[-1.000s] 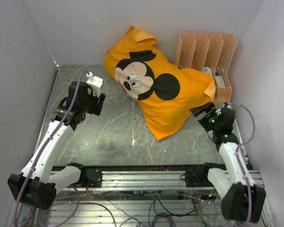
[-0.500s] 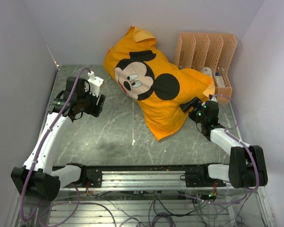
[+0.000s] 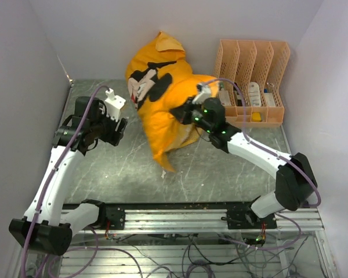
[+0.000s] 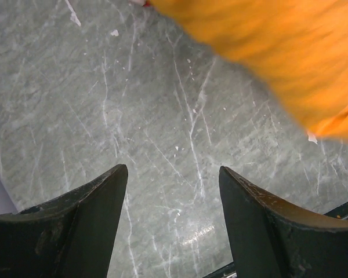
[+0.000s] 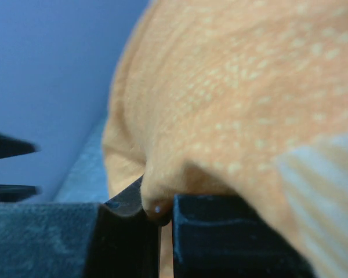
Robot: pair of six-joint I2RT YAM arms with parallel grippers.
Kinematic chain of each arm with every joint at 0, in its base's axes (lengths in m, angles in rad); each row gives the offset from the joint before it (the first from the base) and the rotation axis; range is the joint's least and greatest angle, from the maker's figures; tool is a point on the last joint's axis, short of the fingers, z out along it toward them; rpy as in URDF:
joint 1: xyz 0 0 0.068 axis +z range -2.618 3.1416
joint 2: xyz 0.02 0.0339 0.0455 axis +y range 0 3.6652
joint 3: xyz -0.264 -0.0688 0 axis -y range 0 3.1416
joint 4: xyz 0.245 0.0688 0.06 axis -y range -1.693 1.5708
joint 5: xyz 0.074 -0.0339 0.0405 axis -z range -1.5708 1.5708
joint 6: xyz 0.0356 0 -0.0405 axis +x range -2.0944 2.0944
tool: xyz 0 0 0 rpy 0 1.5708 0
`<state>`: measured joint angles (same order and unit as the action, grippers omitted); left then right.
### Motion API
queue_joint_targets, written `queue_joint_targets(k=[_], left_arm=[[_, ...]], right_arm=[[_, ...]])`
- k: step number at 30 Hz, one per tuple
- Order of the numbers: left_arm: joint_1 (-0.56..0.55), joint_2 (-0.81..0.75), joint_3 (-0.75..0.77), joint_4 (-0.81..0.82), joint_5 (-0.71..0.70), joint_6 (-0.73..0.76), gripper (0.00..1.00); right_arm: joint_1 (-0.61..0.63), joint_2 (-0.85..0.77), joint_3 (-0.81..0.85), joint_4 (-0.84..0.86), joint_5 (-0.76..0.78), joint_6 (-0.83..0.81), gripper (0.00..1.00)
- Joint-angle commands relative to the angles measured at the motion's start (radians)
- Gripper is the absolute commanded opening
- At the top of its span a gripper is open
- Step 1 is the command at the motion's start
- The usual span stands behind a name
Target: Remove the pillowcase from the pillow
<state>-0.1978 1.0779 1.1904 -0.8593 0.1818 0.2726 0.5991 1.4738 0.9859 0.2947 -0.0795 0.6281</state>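
The orange-yellow pillowcase [image 3: 162, 110] with the Mickey face is bunched up and tipped on edge at the back middle of the table. The pillow is hidden inside it. My right gripper [image 3: 184, 114] presses into the case's right side, and in the right wrist view it [image 5: 159, 211] is shut on a pinched fold of the orange fabric [image 5: 238, 104]. My left gripper [image 3: 119, 128] hovers to the left of the case, apart from it. It [image 4: 173, 174] stands open over bare table, with the pillowcase [image 4: 290, 52] blurred at the upper right.
A peach file organizer [image 3: 252, 87] holding small items stands at the back right against the wall. The grey marbled table [image 3: 220, 168] is walled on both sides. A metal rail [image 3: 174, 211] runs along the near edge.
My right arm has swung far left, shut on the pillowcase and dragged it into a bunched, upright heap. The left gripper has shifted slightly and stays open.
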Motion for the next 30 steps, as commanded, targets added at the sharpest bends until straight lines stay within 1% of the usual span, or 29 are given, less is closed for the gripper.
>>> queue_joint_targets(k=[1, 4, 6, 8, 11, 16, 19, 23, 24, 28, 29, 30], left_arm=[[0.006, -0.045, -0.009, 0.005, 0.014, 0.042, 0.77], [0.006, -0.067, -0.016, -0.018, 0.019, 0.064, 0.77], [0.006, -0.093, -0.018, -0.034, 0.027, 0.076, 0.77], [0.006, -0.119, -0.023, -0.043, 0.038, 0.087, 0.77], [0.006, -0.159, -0.056, -0.033, 0.042, 0.098, 0.77], [0.006, -0.205, -0.154, 0.073, -0.039, 0.087, 0.74], [0.006, -0.212, -0.204, 0.123, -0.043, 0.096, 0.72], [0.006, -0.191, -0.232, 0.189, -0.074, 0.107, 0.68], [0.006, -0.181, -0.236, 0.209, -0.095, 0.103, 0.66], [0.006, -0.146, -0.271, 0.343, -0.218, 0.063, 0.65], [0.006, -0.139, -0.279, 0.382, -0.238, 0.06, 0.62], [0.006, -0.129, -0.285, 0.412, -0.24, 0.062, 0.55]], right_arm=[[0.169, 0.078, 0.247, 0.011, 0.023, -0.055, 0.0], [0.256, 0.167, 0.381, -0.025, 0.034, -0.09, 0.0], [0.292, 0.23, 0.463, -0.04, 0.024, -0.092, 0.0], [0.305, 0.274, 0.509, -0.045, 0.003, -0.075, 0.0], [0.312, 0.307, 0.531, -0.014, -0.03, -0.036, 0.0], [0.325, 0.317, 0.544, 0.028, -0.062, 0.004, 0.0], [0.33, 0.328, 0.569, 0.028, -0.081, 0.015, 0.0], [0.334, 0.337, 0.599, 0.054, -0.124, 0.033, 0.0], [0.334, 0.339, 0.612, 0.063, -0.139, 0.038, 0.0], [0.34, 0.347, 0.66, 0.06, -0.182, 0.041, 0.0], [0.342, 0.348, 0.67, 0.057, -0.194, 0.042, 0.0], [0.342, 0.347, 0.675, 0.061, -0.209, 0.043, 0.0]])
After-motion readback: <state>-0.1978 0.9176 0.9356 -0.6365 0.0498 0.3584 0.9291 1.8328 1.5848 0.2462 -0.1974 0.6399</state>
